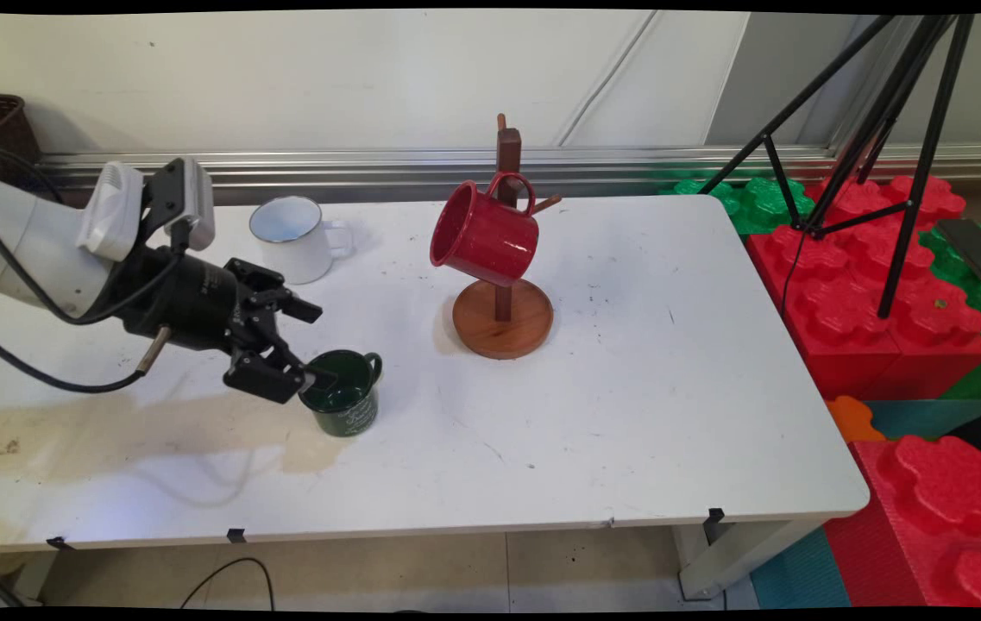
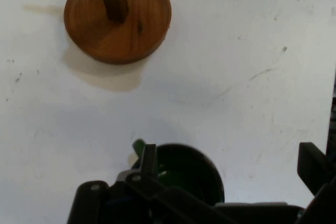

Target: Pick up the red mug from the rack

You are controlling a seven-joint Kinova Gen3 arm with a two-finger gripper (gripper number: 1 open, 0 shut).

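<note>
**Tool at the green mug, fingers spread**

We see the tool [image 1: 304, 345] low over the counter [image 1: 628, 414], coming in from the left. Its fingers are spread: in the main view one finger [image 1: 300, 308] sits above and apart from the mug, the other reaches the near rim of the green mug [image 1: 343, 401]. In the hand view one finger [image 2: 148, 160] lies at the mug's [image 2: 186, 171] rim, the other [image 2: 315, 166] is well off to the side, so nothing is pinched. The green mug stands upright on the counter, left of centre, handle pointing away from the arm. We note a white mug [image 1: 292, 237] upright behind the tool near the back edge. A wooden mug stand [image 1: 503, 315] is at centre, with a red mug [image 1: 483, 233] hanging tilted from a peg. The stand's round base [image 2: 118, 17] shows in the hand view too.
</note>
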